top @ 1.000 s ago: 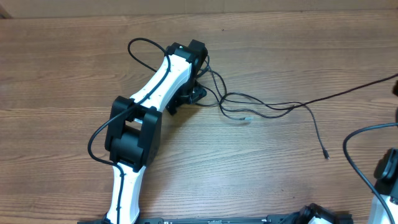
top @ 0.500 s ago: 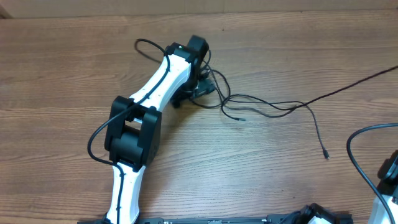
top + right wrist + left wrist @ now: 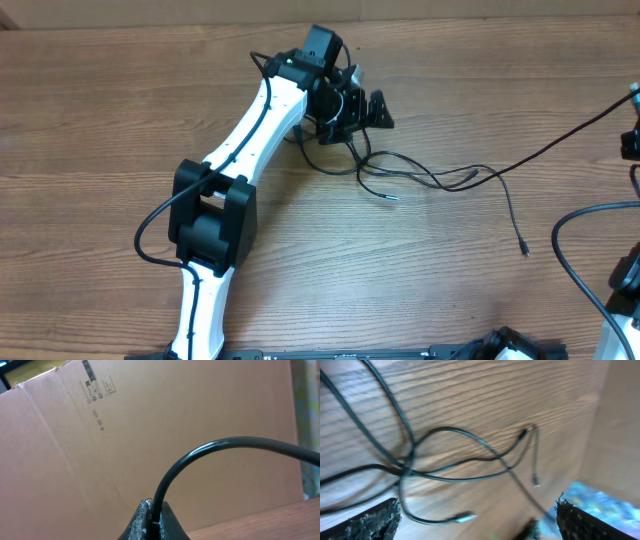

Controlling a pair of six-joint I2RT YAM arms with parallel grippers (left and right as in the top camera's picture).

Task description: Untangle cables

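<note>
Currently the left hand (image 3: pixel 477 526), spread wide apart, is hovering over the cables (image 3: pixel 409 464) crossing in a loose knot on the bench (image 3: pixel 100 120), while the right hand (image 3: pixel 151 512) is clamping one cable (image 3: pixel 225 443) at the far right; pulling now is likely risking cinching that knot tighter.

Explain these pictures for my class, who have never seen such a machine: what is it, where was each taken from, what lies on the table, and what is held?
It is a robot with two arms at a wooden table. The overhead picture looks down from above; the other two come from a camera on each wrist. Thin black cables lie tangled on the table. The left gripper is open, pointing at them, holding nothing. The right gripper is shut on a cable.
</note>
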